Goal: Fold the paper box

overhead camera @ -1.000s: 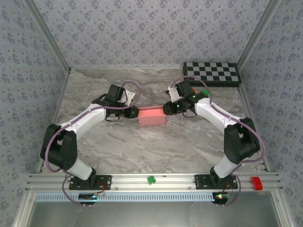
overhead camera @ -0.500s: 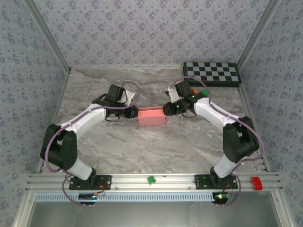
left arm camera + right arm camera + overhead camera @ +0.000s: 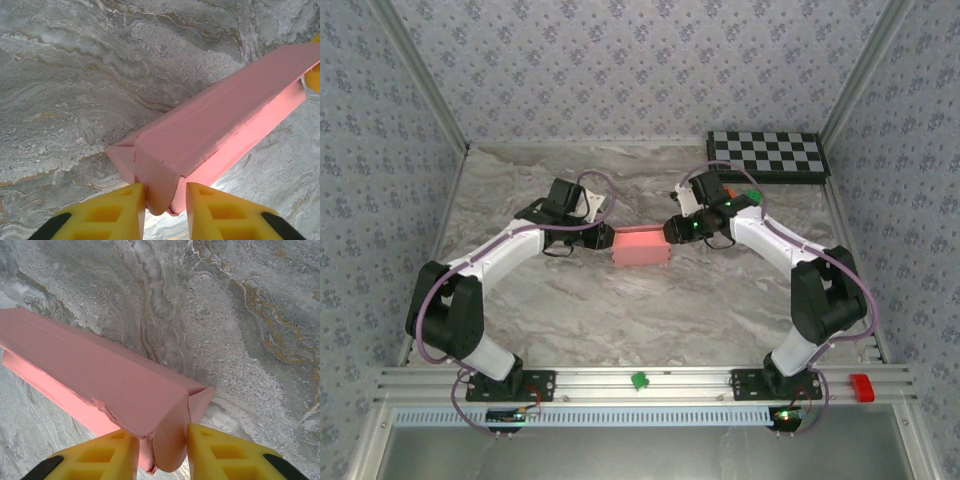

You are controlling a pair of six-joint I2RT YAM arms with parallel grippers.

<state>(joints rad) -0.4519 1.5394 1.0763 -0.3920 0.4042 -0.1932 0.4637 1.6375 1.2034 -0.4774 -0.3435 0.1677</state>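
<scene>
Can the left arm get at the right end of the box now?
Probably not: the right gripper is clamped on that end of the box, and the left gripper itself grips the other end.

Bright even light, soft shadows; wrist views sharp, no glare.

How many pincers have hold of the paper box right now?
2. The left pincer is shut on the paper box at its left end, and the right pincer is shut on its right end.
</scene>
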